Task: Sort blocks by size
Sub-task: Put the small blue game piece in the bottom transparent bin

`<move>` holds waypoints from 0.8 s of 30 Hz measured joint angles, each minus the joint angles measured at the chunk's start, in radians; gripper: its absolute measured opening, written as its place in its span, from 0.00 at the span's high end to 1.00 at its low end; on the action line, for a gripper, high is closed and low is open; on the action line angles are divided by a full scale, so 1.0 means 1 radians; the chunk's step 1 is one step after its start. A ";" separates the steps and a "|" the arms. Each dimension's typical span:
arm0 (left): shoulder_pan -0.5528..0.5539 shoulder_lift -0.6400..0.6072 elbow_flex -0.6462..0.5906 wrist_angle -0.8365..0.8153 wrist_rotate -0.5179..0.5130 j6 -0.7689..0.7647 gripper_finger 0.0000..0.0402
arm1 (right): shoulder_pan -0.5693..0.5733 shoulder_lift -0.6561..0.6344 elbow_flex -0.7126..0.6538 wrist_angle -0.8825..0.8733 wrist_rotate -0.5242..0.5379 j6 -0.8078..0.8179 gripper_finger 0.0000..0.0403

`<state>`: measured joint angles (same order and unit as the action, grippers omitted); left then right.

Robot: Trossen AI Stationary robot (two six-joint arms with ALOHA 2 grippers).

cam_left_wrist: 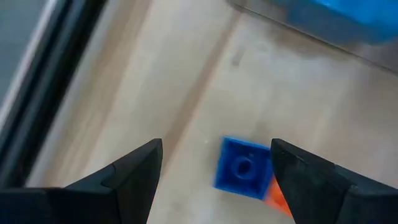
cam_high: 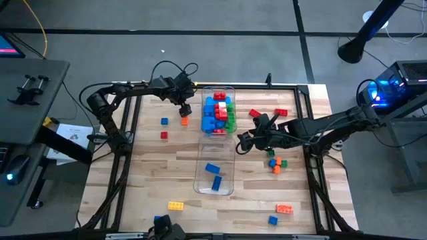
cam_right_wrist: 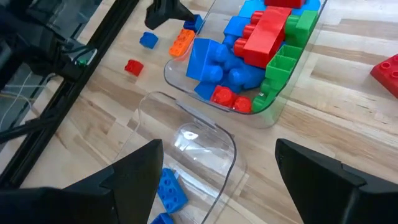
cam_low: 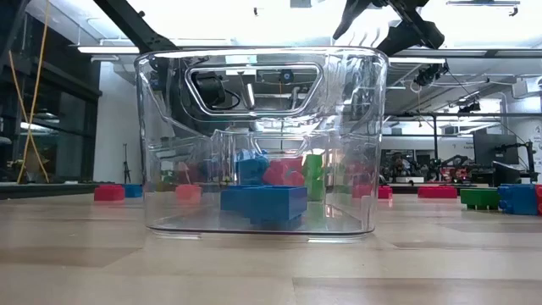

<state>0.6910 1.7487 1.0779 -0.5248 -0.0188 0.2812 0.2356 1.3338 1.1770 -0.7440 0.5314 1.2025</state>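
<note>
My left gripper (cam_high: 184, 111) is open, pointing down just left of the far clear bin (cam_high: 233, 90). In the left wrist view its fingers (cam_left_wrist: 217, 146) stand on either side of a small blue brick (cam_left_wrist: 242, 168) without touching it. The brick lies hollow side up on the table, with an orange brick (cam_left_wrist: 278, 194) against it. The far bin is piled with blue, red and green blocks (cam_high: 219, 111). The near clear bin (cam_high: 198, 179) holds two blue bricks (cam_high: 213, 175). My right gripper (cam_high: 241, 141) is open and empty above the gap between the bins; its wrist view (cam_right_wrist: 217, 146) looks down on both.
Loose blocks lie about the table: blue (cam_high: 164, 121) and red (cam_high: 164, 135) at the left, two red (cam_high: 267, 113) at the far right, a mixed cluster (cam_high: 275, 163) at the right, and yellow (cam_high: 175, 205), orange (cam_high: 284, 209) and blue (cam_high: 273, 220) near the front.
</note>
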 joint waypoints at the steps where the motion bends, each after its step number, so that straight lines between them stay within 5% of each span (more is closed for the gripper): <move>1: 0.001 0.005 0.000 0.007 -0.008 0.010 0.30 | 0.000 0.000 0.000 0.000 0.004 0.006 0.24; 20: -0.019 0.038 0.000 -0.091 -0.012 0.131 0.30 | 0.000 0.002 0.000 0.000 0.016 0.055 0.24; 24: -0.023 0.052 0.000 -0.090 -0.013 0.096 0.38 | 0.000 0.002 0.000 0.000 0.016 0.055 0.24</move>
<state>0.6684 1.8010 1.0775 -0.6148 -0.0318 0.3773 0.2356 1.3361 1.1770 -0.7437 0.5475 1.2575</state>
